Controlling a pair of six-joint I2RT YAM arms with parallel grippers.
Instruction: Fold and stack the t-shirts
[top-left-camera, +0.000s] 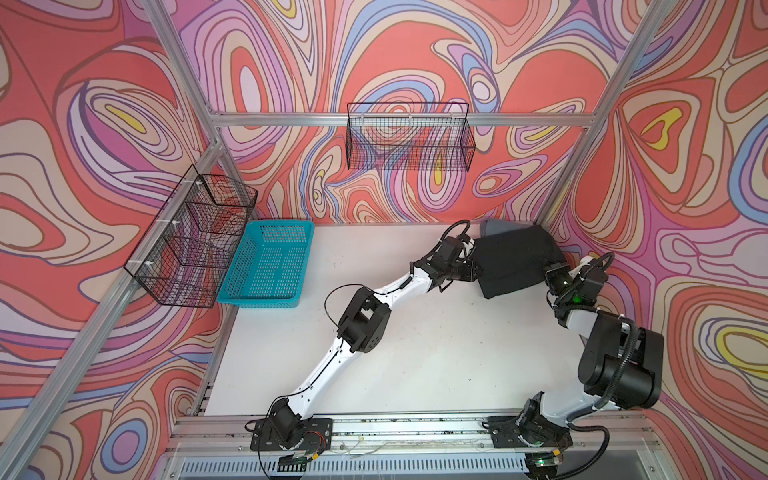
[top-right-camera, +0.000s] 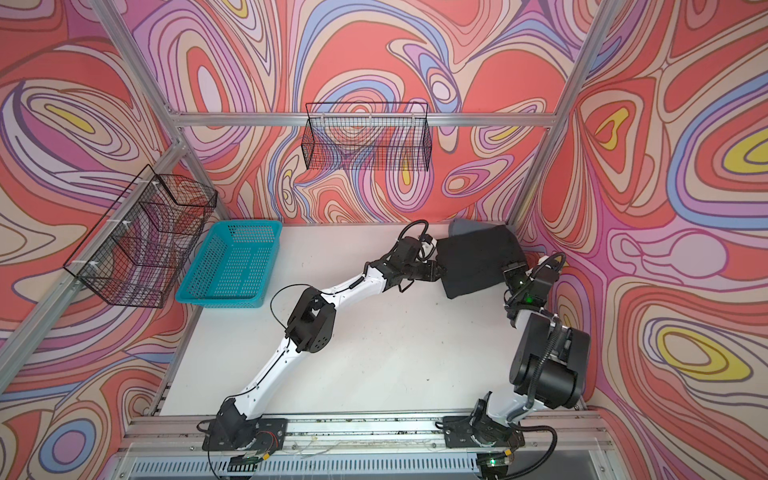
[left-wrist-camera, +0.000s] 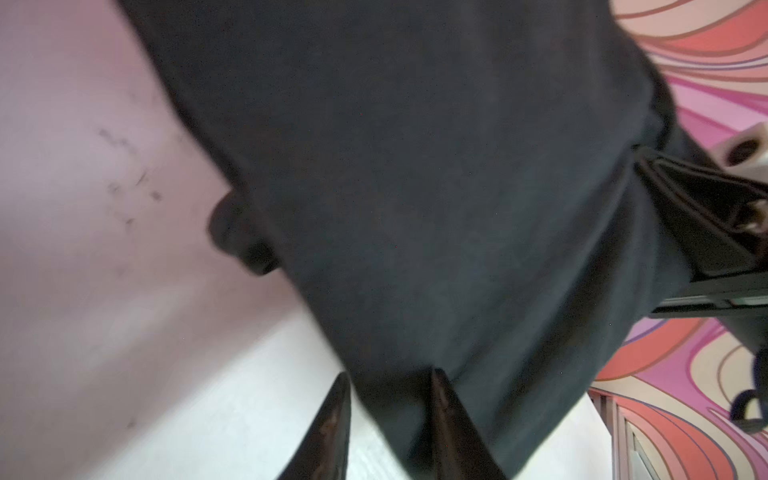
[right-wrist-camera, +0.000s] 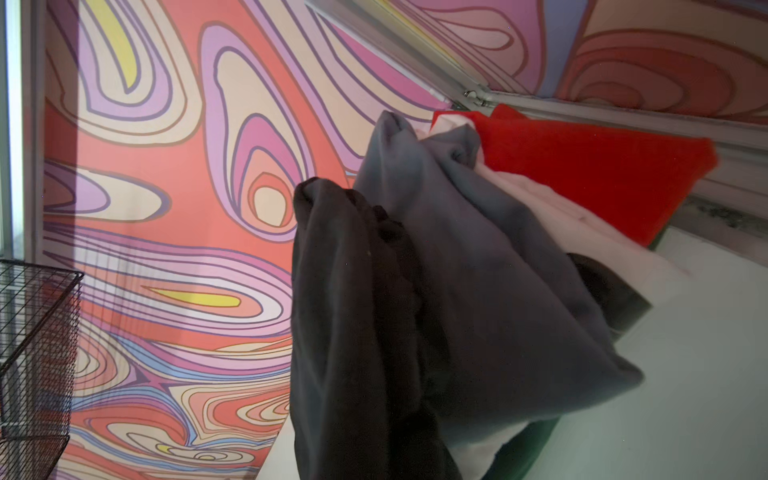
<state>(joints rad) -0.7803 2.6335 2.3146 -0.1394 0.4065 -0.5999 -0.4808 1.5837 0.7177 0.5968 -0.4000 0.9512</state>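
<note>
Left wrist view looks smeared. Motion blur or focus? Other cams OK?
Left wrist: looks like motion blur, black t-shirt and table streaked throughout. Right wrist: wall sharp, near grey t-shirt soft at its edges. Both top views: sharp, evenly lit, no glare.

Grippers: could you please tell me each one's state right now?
Left gripper: open, straddling the black t-shirt.
Right gripper: closed on the black t-shirt.

Bright, even, diffuse light fills both top views; the white table (top-left-camera: 415, 365) shows only faint, soft shadows. Left wrist view: black t-shirt (left-wrist-camera: 415, 208) and table smeared by motion blur. Right wrist view: dimmer, wall (right-wrist-camera: 187, 187) sharp, grey t-shirt (right-wrist-camera: 478, 270) soft-edged close to the lens.
</note>
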